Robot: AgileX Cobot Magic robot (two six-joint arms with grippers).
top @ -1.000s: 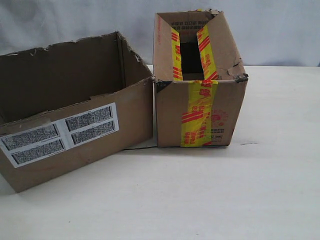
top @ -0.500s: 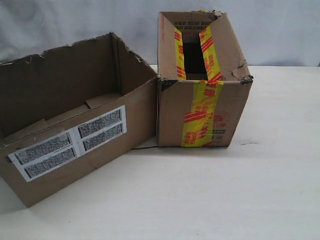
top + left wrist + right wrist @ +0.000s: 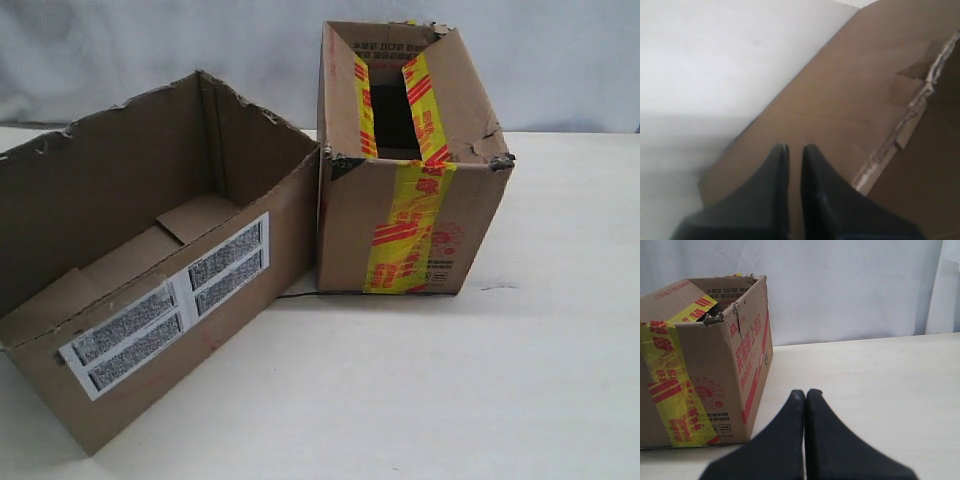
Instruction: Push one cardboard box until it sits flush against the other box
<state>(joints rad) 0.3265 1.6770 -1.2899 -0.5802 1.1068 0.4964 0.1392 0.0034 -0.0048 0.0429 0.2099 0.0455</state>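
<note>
Plain box [image 3: 150, 290] seen skewed on surface [image 3: 450, 400], corner touching taped box [image 3: 410, 230], faces not flush. Left jaws nearly closed, empty, set against outer wall for pushing. Right jaws closed, empty, parked near taped box.

The left gripper [image 3: 794, 148] has two smooth black fingers [image 3: 767, 195], each a broad wedge narrowing to a blunt tip, with a faint sheen along the inner edges. The right gripper [image 3: 806, 392] has the same black, tapered shape, rounded at the tips.
</note>
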